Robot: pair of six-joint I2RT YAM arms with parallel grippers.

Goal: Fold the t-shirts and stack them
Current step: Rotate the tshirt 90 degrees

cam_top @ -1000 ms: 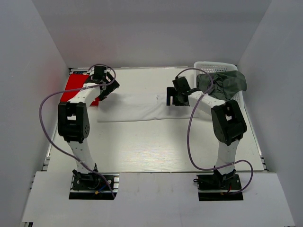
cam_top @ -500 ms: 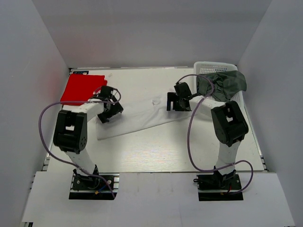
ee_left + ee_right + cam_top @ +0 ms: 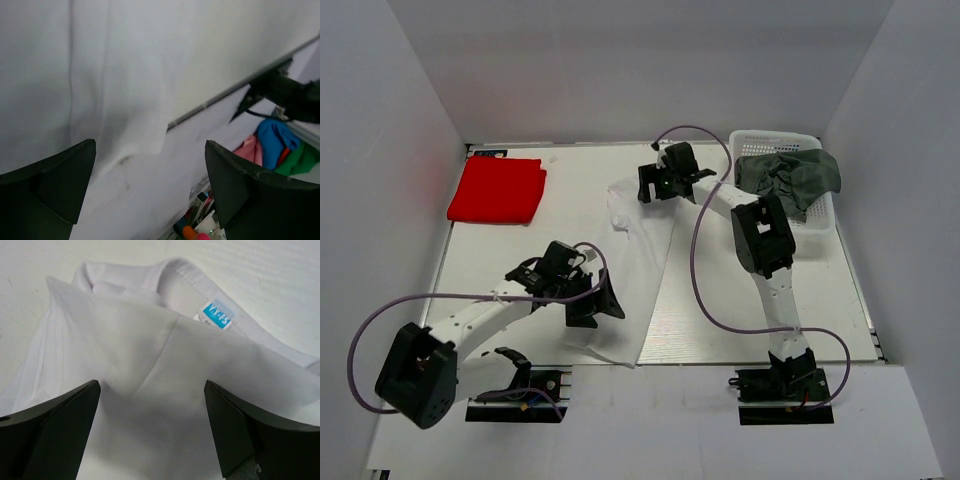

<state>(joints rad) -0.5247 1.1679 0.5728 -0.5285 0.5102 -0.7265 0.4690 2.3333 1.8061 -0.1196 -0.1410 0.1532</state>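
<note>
Even with left gripper [image 3: 610,308] and right gripper [image 3: 644,188] both gaping wide, the white t-shirt [image 3: 645,265], with only a corner over the table [image 3: 770,300] edge, won't slide off.

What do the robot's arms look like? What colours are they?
The left arm and right arm are white tubes with chunky black joints. Purple cables loop off both. The left gripper and right gripper are black, with dark wedge-shaped fingers.

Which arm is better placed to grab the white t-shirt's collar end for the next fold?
Right. The right gripper, open, hovers over the collar and blue label of the white t-shirt; the left gripper is at its near end.
</note>
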